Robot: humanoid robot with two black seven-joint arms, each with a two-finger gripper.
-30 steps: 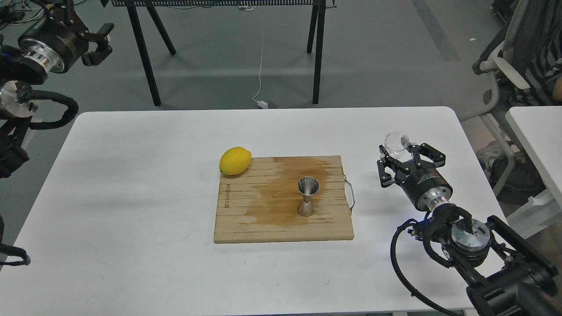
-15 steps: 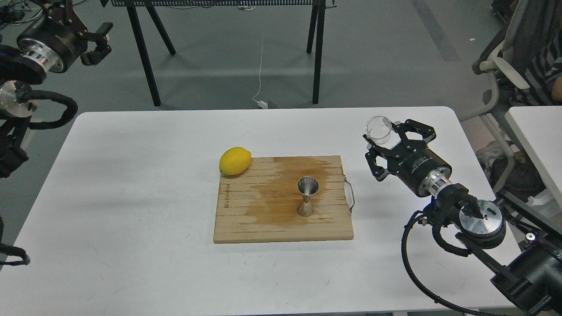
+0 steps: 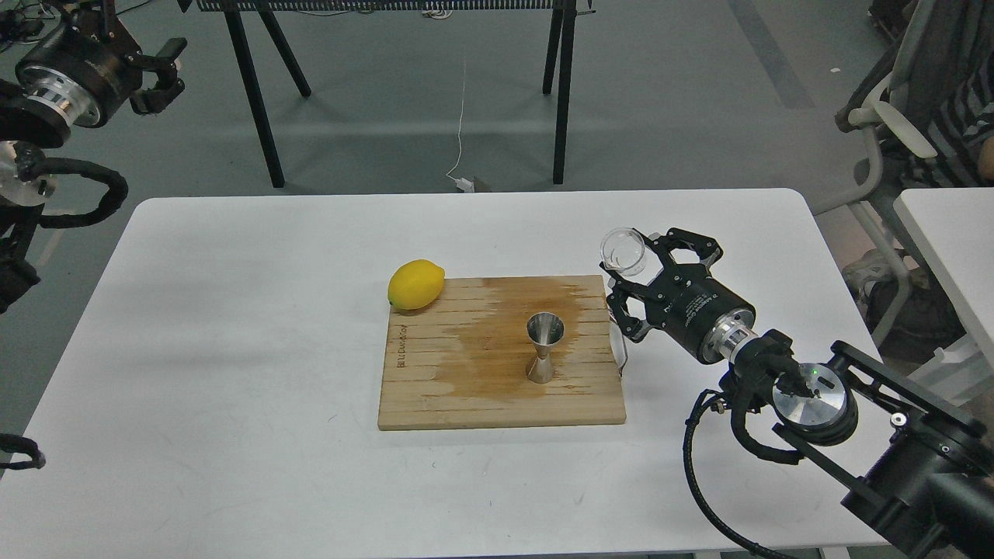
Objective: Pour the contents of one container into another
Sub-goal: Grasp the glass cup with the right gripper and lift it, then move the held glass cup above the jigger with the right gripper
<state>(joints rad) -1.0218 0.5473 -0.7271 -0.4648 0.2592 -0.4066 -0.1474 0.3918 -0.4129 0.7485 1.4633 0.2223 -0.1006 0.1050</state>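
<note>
Dark engraved txt running along left edge of wooden cutting board (image 3: pixel 435 388), too small to read. White label print showing on right gripper (image 3: pixel 633 283) body, illegible.

Right hand (image 3: pixel 630 273) clamped, left hand (image 3: pixel 159 74) raised

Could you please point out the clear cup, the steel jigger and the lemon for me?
clear cup (image 3: pixel 623 251): head view, on its see-through side wall, held in the right gripper.
steel jigger (image 3: pixel 543 348): head view, on its narrow waist.
lemon (image 3: pixel 415 284): head view, on the middle of its yellow skin.
</note>
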